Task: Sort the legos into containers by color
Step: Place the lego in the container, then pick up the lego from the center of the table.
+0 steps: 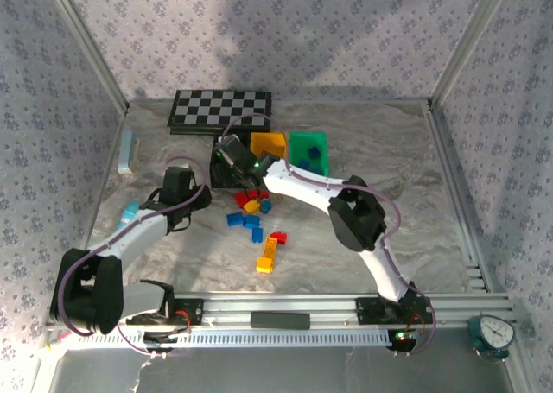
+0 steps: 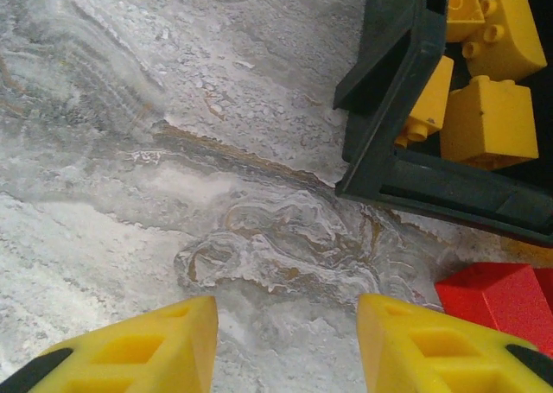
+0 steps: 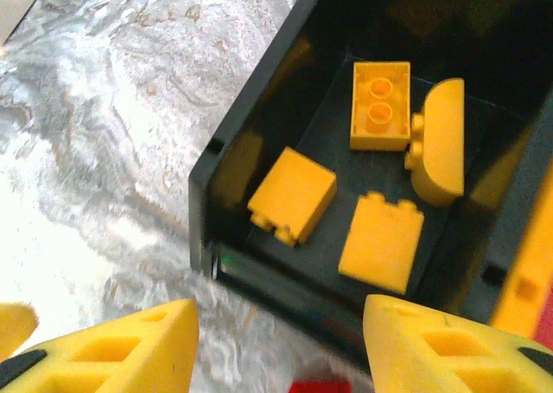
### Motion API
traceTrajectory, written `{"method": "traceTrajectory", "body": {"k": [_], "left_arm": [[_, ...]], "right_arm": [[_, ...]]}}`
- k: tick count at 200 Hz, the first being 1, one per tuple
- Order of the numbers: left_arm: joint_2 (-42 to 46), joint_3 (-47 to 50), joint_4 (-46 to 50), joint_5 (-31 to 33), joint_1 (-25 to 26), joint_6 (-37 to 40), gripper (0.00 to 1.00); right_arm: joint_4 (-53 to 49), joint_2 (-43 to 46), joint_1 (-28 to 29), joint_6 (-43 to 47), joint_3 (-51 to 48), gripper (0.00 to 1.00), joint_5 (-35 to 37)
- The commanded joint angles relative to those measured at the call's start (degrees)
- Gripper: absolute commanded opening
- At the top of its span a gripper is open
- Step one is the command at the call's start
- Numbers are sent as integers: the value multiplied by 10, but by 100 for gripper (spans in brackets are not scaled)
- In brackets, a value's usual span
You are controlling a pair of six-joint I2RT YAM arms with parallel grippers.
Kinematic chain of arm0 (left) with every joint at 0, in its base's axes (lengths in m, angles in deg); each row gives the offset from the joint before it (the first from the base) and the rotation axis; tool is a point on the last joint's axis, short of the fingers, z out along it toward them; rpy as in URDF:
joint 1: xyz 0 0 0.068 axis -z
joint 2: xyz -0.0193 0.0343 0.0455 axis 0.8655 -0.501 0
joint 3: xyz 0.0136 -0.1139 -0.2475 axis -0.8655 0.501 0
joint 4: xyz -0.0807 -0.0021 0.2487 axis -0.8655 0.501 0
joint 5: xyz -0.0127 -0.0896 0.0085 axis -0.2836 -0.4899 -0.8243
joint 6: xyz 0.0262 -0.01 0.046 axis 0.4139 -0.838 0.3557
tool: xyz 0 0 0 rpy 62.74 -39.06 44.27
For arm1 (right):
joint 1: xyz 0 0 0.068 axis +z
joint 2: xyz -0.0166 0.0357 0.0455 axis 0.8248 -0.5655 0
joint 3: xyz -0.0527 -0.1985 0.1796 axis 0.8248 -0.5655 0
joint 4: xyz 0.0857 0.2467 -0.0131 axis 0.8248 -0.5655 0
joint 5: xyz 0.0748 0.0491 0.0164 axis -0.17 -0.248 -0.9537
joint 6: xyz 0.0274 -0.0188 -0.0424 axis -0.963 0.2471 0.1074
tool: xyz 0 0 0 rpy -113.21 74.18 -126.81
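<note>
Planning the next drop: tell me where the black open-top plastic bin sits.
In the top view, the black plastic bin sits left of centre, just in front of the flat checkerboard, with the yellow plastic bin on its right.

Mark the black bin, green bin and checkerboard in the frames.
Black rectangular plastic bin (image 2: 389,73): left wrist view, on its side wall.
Green rectangular plastic bin (image 1: 308,137): top external view, on its far rim.
Flat black-and-white checkerboard (image 1: 220,108): top external view, on its centre.

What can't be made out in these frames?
Top external: black bin interior, hidden under the right arm.
Top external: yellow bin contents, too small and partly behind that arm.
Left wrist: red lego, cut off by the right edge.
Right wrist: red piece, cut off by the bottom edge.
</note>
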Motion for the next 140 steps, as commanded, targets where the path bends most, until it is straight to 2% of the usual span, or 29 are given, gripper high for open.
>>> {"method": "traceTrajectory", "body": {"k": [1, 48, 73, 82, 140], "left_arm": [[13, 3, -8, -20, -5, -3, 46], [25, 1, 6, -3, -5, 0, 46], [53, 16, -2, -2, -5, -2, 46], [61, 22, -9, -3, -5, -5, 46], [92, 47, -33, 1, -5, -7, 46]], "right_arm": [[68, 77, -3, -6, -88, 55, 47], [98, 167, 2, -17, -221, 55, 44], [95, 190, 9, -23, -262, 55, 42], [98, 197, 13, -24, -277, 59, 39], [109, 227, 47, -33, -336, 61, 88]]}}
